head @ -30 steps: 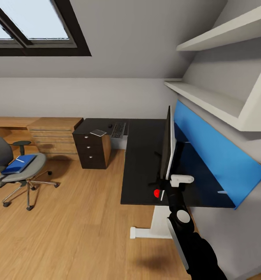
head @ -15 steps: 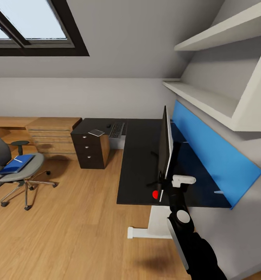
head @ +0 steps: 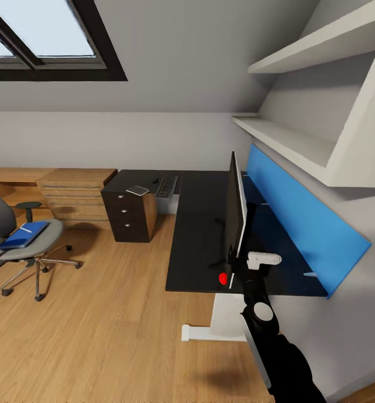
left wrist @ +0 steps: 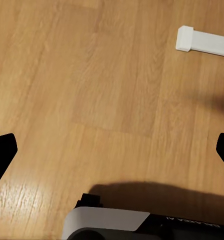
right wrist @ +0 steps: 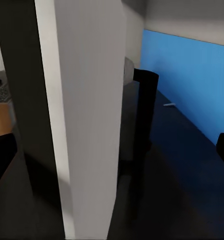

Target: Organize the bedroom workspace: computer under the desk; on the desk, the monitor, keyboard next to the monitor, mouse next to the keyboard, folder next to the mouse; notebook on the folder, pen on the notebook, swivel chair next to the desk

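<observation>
The monitor [head: 235, 215] stands edge-on on the black desk [head: 198, 224], its white back [right wrist: 86, 115] close in the right wrist view. My right gripper [head: 232, 275] is open at the monitor's near end, and that end lies between its spread fingers. At the desk's far end lie the keyboard [head: 167, 186], the mouse [head: 155, 181] and a flat grey notebook [head: 138, 191]. The swivel chair [head: 28, 252] stands far left with the blue folder [head: 22, 235] and the white pen [head: 24, 229] on its seat. My left gripper [left wrist: 114, 150] hangs open over the floor. The computer is out of view.
A dark drawer unit [head: 130, 218] sits under the desk's far end, and a light wooden chest [head: 75, 196] stands beside it. White shelves [head: 288, 140] hang above the blue back panel [head: 299, 218]. The desk's white foot [head: 201, 334] juts onto the wooden floor [head: 98, 336].
The whole head view has shifted a little, so desk, monitor and chair sit further left in the picture. My right arm stays in the same place in the view.
</observation>
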Controlling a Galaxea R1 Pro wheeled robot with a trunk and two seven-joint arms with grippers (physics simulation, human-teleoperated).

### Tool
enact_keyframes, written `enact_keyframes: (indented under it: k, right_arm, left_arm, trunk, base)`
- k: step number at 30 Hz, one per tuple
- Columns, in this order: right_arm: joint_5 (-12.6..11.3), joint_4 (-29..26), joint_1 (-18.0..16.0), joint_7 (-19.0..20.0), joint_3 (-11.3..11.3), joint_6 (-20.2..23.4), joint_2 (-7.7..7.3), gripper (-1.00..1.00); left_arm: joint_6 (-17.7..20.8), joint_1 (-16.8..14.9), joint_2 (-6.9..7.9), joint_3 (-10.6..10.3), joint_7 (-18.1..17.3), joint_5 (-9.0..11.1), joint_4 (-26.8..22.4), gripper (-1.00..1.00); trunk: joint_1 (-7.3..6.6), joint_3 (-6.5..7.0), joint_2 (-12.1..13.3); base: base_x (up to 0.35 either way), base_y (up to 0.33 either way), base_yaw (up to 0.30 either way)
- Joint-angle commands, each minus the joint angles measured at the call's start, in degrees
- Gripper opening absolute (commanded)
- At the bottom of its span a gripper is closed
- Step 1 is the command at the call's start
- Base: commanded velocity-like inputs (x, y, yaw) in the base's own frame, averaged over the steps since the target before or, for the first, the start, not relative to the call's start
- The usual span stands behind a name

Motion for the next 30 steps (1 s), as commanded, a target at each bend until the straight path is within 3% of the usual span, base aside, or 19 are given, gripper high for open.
enact_keyframes:
  k: [1,30]
  right_arm:
    - [0.5,-0.1,-0.1,-0.3,0.1,0.6,-0.01,1.00]
    - [0.5,0.5,-0.1,-0.3,0.1,0.6,-0.01,1.00]
  left_arm:
    - [-0.2,0.0,-0.02,0.5,-0.1,-0.4,0.0,1.00]
    - [-0.2,0.0,-0.04,0.5,-0.1,-0.4,0.0,1.00]
  trunk:
    - [0.02,-0.10,-0.1]
    - [0.02,-0.10,-0.1]
  base:
    - [-0.029,-0.027,0.000]
    - [-0.003,-0.041,0.000]
